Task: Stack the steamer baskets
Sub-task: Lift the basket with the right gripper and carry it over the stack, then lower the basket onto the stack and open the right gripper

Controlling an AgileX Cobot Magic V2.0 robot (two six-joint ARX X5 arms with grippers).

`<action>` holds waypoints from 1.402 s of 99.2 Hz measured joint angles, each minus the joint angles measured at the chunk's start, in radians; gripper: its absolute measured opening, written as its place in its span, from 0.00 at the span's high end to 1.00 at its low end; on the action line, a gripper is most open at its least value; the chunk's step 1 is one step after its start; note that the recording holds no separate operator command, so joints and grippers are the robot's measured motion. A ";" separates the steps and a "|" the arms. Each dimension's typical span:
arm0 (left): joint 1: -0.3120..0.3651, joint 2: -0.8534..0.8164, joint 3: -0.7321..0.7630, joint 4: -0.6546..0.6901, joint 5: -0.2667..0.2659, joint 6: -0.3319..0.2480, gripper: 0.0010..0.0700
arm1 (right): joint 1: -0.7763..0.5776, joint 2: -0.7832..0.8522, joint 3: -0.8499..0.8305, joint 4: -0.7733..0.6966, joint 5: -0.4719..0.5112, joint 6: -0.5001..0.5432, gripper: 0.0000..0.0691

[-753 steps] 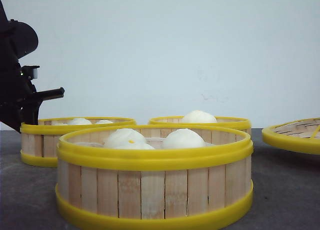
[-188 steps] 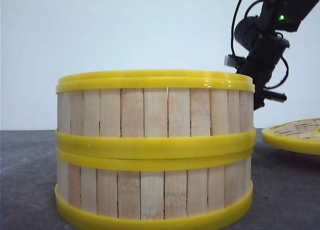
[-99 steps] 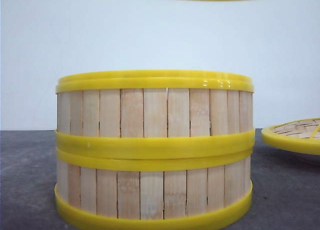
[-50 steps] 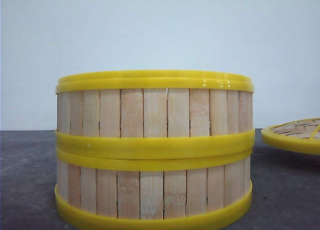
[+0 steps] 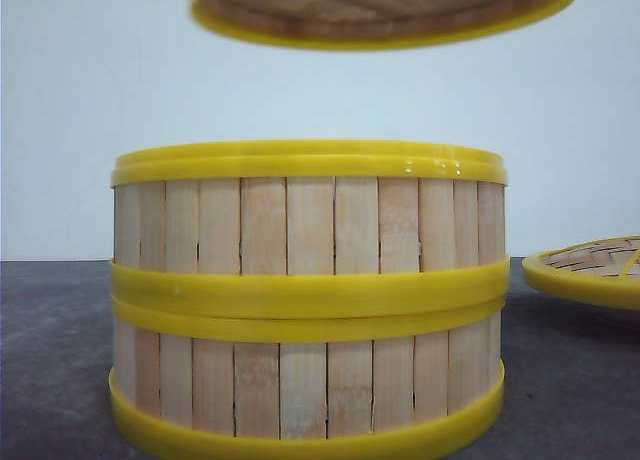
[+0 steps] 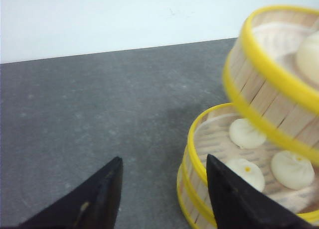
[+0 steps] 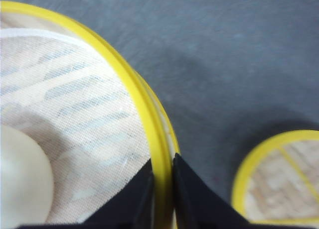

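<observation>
While hanging above the two stacked steamer baskets (image 5: 308,300), third basket (image 5: 385,10) airborne, tilted, slatted underside showing. Clamped on its yellow rim: right tool (image 7: 160,189). Spread apart over bare grey desk (image 6: 99,114): left tool (image 6: 162,189). Woven lid (image 5: 590,270) off right, clear. Visible only from the wrists: pale round buns (image 6: 246,133), cloth liner (image 7: 75,114).

Open air separates the tilted slatted yellow-rimmed basket held aloft (image 5: 385,15) from the two-tier stack of matching baskets (image 5: 308,295), while the flat woven yellow-rimmed lid (image 5: 590,270) blocks the grey tabletop (image 5: 50,360) to the right.
</observation>
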 joint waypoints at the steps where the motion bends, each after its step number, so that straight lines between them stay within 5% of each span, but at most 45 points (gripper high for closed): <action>1: 0.000 0.000 0.000 0.000 0.002 0.000 0.55 | 0.003 0.000 -0.008 0.007 -0.001 0.000 0.95; 41: 0.000 0.000 0.000 0.000 0.009 0.000 0.55 | 0.064 0.003 -0.170 0.176 -0.005 0.048 0.95; 139: 0.000 0.000 0.000 0.000 0.009 0.000 0.55 | 0.077 0.121 -0.170 0.160 0.029 0.052 0.95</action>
